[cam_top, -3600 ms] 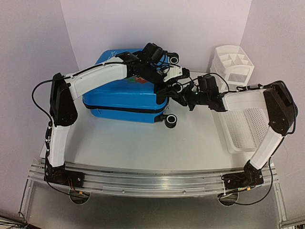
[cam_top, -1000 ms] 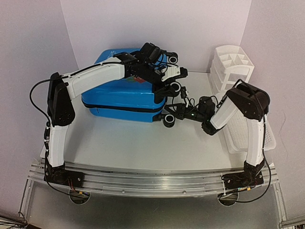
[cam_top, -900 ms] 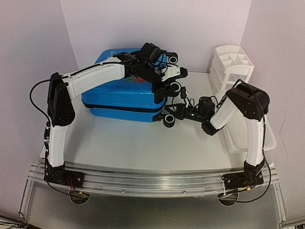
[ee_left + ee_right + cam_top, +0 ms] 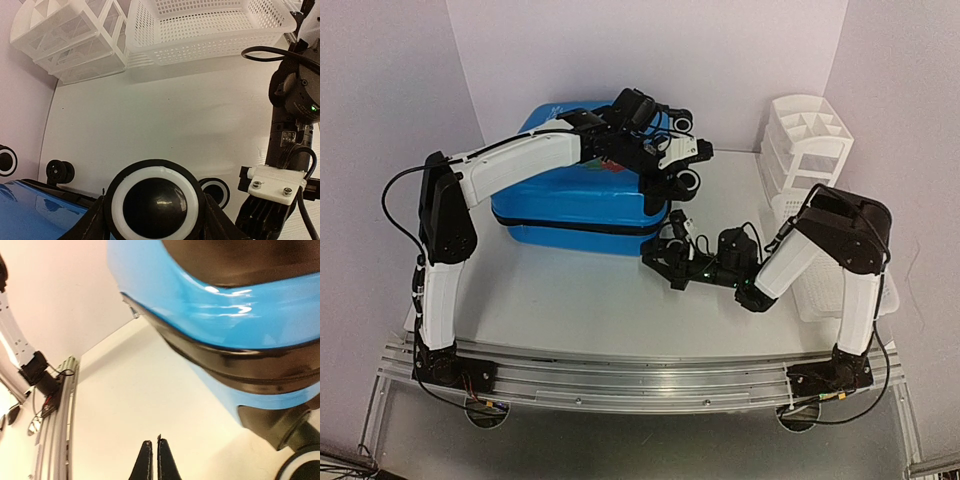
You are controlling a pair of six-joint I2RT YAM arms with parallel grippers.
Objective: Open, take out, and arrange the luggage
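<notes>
Top external: luggage [image 4: 570, 195] upper left-centre, long axis left-right. Right gripper [image 4: 655, 260] pinched shut, empty, just below its lower-right corner. Left gripper [image 4: 682, 180] clasps a wheel [image 4: 155, 202] at the right end.

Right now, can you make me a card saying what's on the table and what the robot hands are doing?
luggage: blue, lying flat, closed
left gripper: clamped on a wheel of the luggage
right gripper: shut, empty, low by the luggage's near corner
basket: white, right side of the table
drawer rack: white, far right corner
</notes>
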